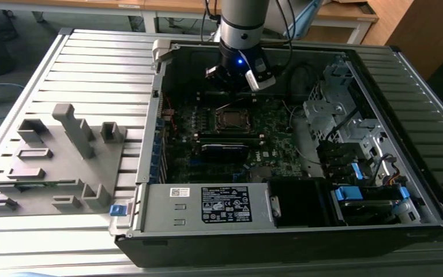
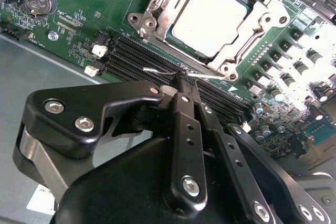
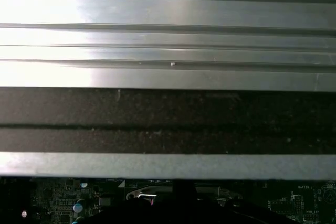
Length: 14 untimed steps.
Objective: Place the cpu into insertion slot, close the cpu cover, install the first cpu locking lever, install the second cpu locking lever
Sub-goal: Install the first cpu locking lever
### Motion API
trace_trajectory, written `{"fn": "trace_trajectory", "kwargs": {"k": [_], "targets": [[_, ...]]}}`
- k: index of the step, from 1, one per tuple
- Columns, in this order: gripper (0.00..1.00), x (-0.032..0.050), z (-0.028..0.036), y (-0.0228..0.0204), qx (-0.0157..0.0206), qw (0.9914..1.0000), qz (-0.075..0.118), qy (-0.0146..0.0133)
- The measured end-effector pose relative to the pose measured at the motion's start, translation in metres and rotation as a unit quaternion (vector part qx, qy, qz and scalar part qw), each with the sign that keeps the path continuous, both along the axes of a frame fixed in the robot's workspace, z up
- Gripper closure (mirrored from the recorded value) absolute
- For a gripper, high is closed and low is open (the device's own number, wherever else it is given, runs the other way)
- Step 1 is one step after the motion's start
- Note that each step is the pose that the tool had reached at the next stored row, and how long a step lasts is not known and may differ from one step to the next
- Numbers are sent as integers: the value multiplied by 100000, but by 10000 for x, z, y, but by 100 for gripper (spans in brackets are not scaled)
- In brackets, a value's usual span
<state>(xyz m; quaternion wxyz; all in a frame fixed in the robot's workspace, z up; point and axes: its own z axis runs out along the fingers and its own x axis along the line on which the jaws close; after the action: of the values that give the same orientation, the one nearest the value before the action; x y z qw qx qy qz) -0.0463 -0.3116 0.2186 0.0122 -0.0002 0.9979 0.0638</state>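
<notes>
Two steps look done: the flat square silver-grey cpu is seated in the square metal-rimmed insertion slot, and the thin silver frame-shaped cpu cover is lowered over it. The black gripper is held with fingers pressed together at a thin silver wire lever beside the socket; whether either lever is locked cannot be told.

My worktop is ribbed grey metal, catching bright glare. Beyond it stand wooden desks and a wooden cabinet on a grey floor.
</notes>
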Motion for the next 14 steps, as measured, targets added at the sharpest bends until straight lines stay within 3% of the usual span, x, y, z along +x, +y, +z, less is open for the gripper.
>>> {"fn": "trace_trajectory", "kwargs": {"k": [14], "targets": [[89, 72, -12, 0, -7, 100000, -160, 0]]}}
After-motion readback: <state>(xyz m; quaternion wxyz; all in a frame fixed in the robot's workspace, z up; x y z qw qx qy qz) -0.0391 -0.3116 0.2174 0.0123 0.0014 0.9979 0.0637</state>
